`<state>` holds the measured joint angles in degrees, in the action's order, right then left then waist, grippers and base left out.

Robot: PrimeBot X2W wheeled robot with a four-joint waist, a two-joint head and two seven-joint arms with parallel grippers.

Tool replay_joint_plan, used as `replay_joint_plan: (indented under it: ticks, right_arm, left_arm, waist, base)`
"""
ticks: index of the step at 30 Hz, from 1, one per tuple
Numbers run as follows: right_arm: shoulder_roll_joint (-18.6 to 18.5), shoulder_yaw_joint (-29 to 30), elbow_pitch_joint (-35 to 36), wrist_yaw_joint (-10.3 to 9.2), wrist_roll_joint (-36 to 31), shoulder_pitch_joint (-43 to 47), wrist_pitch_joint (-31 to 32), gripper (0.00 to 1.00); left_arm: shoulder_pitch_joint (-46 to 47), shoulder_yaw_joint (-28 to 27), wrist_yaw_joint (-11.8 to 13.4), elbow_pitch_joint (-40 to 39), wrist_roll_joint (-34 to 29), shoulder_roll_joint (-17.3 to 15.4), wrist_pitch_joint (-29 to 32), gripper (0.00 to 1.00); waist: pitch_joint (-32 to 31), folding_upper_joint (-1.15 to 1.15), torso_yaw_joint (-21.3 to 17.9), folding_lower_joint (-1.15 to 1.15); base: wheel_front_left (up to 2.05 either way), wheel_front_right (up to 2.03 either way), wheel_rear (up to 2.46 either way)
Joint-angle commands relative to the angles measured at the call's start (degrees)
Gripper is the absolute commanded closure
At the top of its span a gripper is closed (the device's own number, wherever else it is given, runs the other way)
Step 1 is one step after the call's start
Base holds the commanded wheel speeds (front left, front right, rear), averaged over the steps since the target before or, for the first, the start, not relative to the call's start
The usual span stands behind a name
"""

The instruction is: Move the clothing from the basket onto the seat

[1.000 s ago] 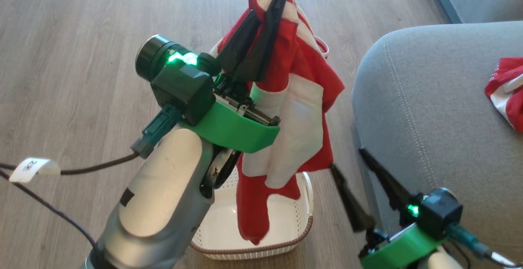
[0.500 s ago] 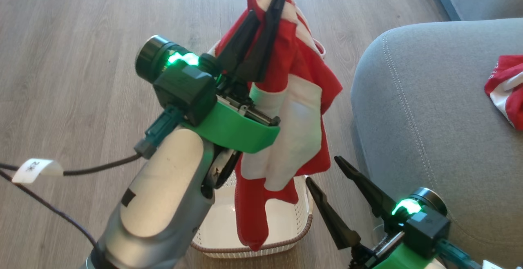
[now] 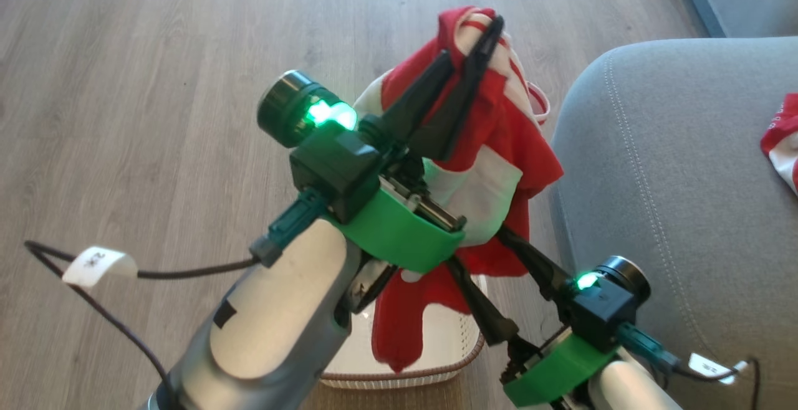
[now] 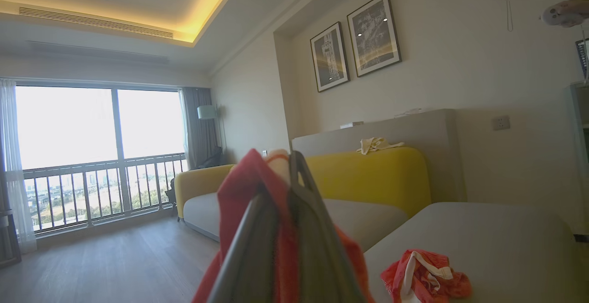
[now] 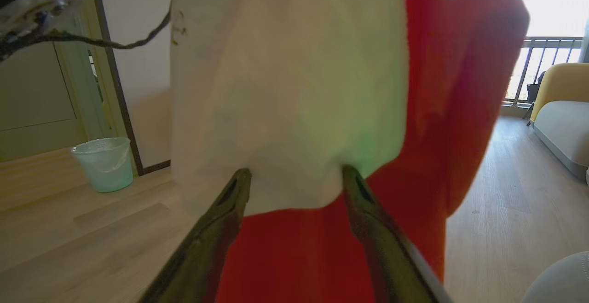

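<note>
Right hand (image 5: 294, 170) nearer limp red-white clothing (image 3: 523, 148)

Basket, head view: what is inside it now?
Bare white floor shows in the basket; the hanging garment and the left forearm cover the rest, so more clothing there cannot be ruled out.

Red-and-white clothing (image 3: 528, 162) hangs bunched over the cream basket (image 3: 466, 337). Another red garment (image 3: 783, 148) lies on the grey seat (image 3: 673, 179).

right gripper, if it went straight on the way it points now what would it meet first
The clothing hanging from the left gripper: its white panel lies right at the open right gripper's fingertips, perhaps touching, though depth is unclear.
</note>
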<state>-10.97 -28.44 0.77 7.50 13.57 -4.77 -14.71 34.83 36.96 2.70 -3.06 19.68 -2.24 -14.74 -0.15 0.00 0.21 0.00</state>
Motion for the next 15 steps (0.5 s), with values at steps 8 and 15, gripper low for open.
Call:
replay_joint_plan:
  ticks: [8, 15]
  right_arm:
    - [3.81, 1.77, -6.01, -0.01, -1.4, -5.36, -0.29, 0.0]
    - [5.29, -0.72, -10.97, -0.01, -2.54, -8.57, -0.29, 0.0]
  left_arm:
    - [2.72, 1.28, 0.34, -3.89, 1.61, -0.64, -0.26, 1.0]
    - [3.02, 4.02, 0.33, -5.4, 3.28, -0.64, -0.26, 1.0]
  waist:
    - [-0.08, 0.0, 1.09, 0.0]
    - [-0.2, 0.0, 1.6, 0.0]
  base:
    - [0.0, 0.0, 0.0]
    - [0.0, 0.0, 0.0]
